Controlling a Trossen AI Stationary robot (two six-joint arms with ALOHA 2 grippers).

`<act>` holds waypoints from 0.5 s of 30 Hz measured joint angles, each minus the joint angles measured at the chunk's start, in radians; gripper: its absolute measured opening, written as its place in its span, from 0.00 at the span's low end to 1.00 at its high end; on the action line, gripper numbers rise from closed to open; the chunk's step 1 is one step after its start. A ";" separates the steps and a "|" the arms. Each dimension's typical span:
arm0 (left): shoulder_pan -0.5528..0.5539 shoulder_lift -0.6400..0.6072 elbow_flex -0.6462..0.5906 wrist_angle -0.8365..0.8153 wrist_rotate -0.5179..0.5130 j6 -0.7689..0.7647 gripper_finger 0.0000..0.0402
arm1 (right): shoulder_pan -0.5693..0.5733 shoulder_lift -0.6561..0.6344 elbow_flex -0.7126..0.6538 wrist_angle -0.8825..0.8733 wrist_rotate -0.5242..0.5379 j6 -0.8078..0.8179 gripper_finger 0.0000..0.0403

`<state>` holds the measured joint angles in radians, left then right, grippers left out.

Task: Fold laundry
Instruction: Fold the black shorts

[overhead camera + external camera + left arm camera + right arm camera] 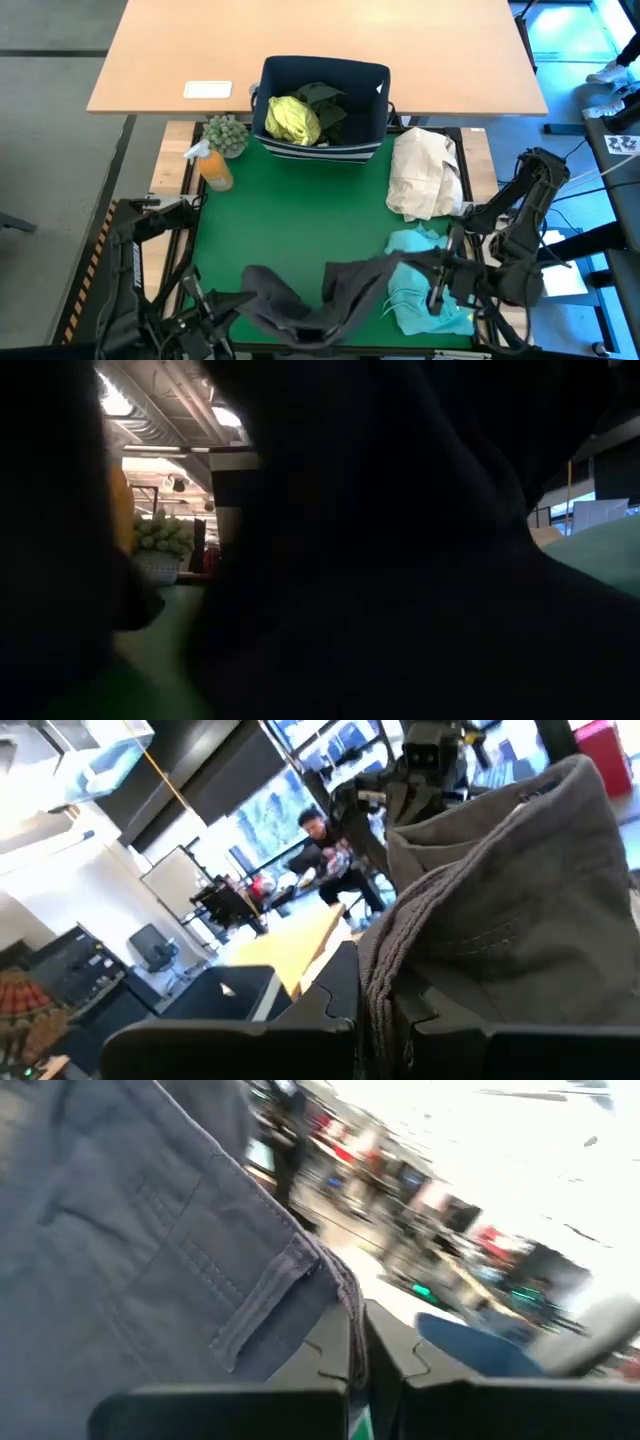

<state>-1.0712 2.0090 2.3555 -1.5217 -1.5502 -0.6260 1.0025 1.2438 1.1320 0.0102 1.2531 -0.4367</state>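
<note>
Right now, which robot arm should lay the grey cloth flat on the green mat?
Probably both: the left gripper and right gripper are each shut on the charcoal grey cloth garment. The left has bare green table mat beside it; the right hangs above the turquoise cloth.

Your right arm is dark, chunky-jointed, with black cables looping along it (the left arm matches); each wrist view shows flat black fingers.

A charcoal grey garment hangs stretched between the left tool and right tool, seemingly pinched by both, above the green tabletop beside a turquoise garment.
</note>
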 joint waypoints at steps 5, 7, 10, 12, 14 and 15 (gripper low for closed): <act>0.103 -0.006 -0.043 -0.052 0.180 -0.088 0.00 | -0.055 0.002 0.000 -0.179 -0.024 0.196 0.01; 0.153 -0.006 -0.093 -0.049 0.241 -0.092 0.00 | -0.090 0.004 0.000 -0.293 -0.060 0.311 0.01; 0.211 -0.025 -0.201 -0.047 0.284 -0.129 0.00 | -0.144 0.004 0.000 -0.464 -0.097 0.493 0.01; 0.240 -0.058 -0.293 -0.049 0.285 -0.177 0.00 | -0.172 0.004 -0.013 -0.534 -0.105 0.582 0.01; 0.255 -0.116 -0.409 -0.047 0.281 -0.252 0.00 | -0.191 0.004 -0.041 -0.554 -0.106 0.605 0.01; 0.261 -0.150 -0.471 -0.049 0.281 -0.298 0.00 | -0.197 0.003 -0.055 -0.551 -0.106 0.610 0.01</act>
<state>-0.8099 1.8588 1.8848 -1.5705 -1.2696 -0.9244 0.8052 1.2467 1.0769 -0.5411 1.1468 0.1736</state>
